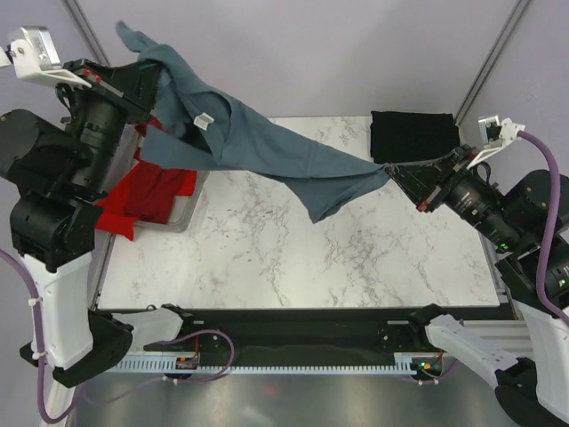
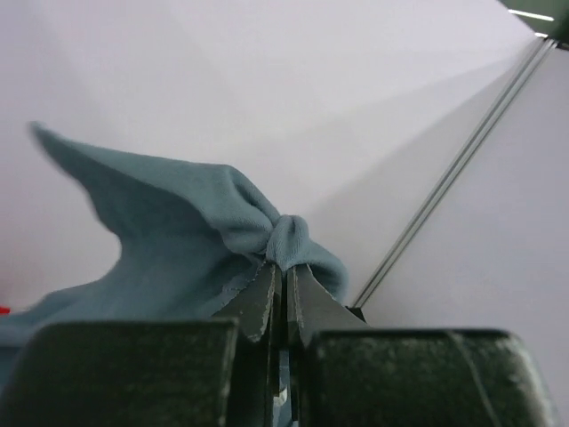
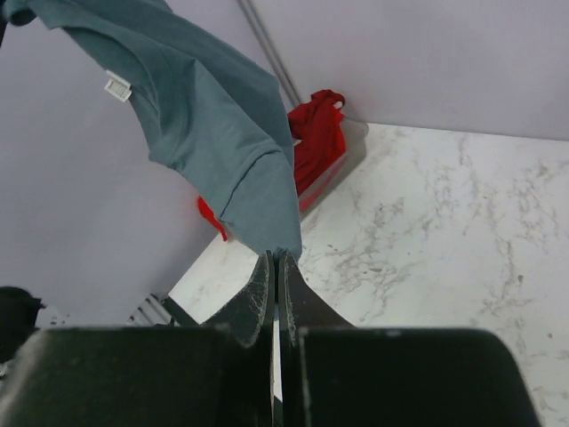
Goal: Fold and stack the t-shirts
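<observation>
Blue-grey t-shirt (image 1: 267, 147) hangs stretched above marble table (image 1: 311, 258), L gripper (image 2: 284, 269) & R gripper (image 3: 276, 260) each clamped on an edge, prob. to spread it flat for folding.

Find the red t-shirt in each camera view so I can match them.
Top external: red t-shirt at the left side.
Left wrist: not clearly in it; only a red speck at the left edge.
Right wrist: upper centre, in the bin on the table.
Shared landmark: blue-grey t-shirt, in all three.
</observation>
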Available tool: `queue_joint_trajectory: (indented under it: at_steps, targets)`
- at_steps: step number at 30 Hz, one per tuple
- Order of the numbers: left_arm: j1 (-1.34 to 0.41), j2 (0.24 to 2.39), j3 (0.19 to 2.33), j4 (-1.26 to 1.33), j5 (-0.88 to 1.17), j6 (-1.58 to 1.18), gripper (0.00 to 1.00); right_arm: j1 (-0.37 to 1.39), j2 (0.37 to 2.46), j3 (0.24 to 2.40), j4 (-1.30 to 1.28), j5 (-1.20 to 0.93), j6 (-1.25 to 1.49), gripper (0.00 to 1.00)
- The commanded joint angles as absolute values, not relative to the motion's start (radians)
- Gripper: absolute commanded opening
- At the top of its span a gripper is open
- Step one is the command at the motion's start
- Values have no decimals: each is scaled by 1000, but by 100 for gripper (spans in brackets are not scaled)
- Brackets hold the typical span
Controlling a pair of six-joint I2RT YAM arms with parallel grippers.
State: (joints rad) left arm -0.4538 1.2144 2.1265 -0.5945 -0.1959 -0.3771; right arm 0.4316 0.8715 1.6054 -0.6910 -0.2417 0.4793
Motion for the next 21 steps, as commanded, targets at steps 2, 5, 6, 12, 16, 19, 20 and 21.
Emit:
queue_joint_trajectory:
  at_steps: [2,5,6,12,16,19,20,21]
  targets:
    - [-451,1379,2235,-655,-144,-308,2,431,838,1595,-627,-338,503,0]
    - [-453,1465,2275,-646,-74,-327,2,430,818,1571,-655,-316,515,0]
    - [-454,1491,2279,-640,-24,-348,2,431,801,1554,-658,-319,526,0]
    - [-581,1856,2313,-634,188,-413,2,430,651,1335,-669,-235,659,0]
    - [-718,2188,2420,-675,219,-382,4,430,595,1229,-739,-166,715,0]
    - [-773,2403,2511,-693,264,-419,6,431,575,1207,-816,-115,727,0]
    - [-784,2433,2522,-692,268,-426,6,431,571,1209,-843,-98,726,0]
    - [-802,2475,2522,-690,259,-431,6,430,566,1212,-857,-56,716,0]
